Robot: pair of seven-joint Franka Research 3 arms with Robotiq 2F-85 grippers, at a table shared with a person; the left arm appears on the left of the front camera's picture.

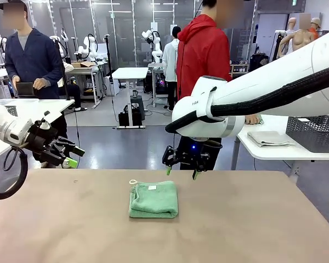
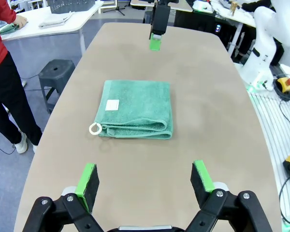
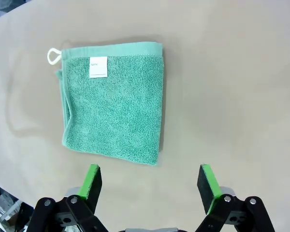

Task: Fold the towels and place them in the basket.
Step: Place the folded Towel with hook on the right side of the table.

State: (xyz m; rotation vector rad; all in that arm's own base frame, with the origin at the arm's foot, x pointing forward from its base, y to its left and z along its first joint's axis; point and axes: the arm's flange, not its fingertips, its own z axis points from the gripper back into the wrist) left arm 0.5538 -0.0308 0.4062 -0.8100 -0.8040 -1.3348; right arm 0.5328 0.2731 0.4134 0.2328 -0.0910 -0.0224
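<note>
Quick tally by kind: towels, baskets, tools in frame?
Towels: 2 (mint green towel folded on the brown table; pale towel on the white side table)
Baskets: 1 (basket, on that side table)
Tools: 2 (left tool, right tool, both open)
Total: 5

The front camera is looking from the robot's edge across the table (image 1: pixel 55 230) toward the far side. The left wrist camera is looking obliquely along the tabletop; the right one is facing almost straight down, closer. All three are sharing the folded mint green towel (image 1: pixel 153 200).
</note>
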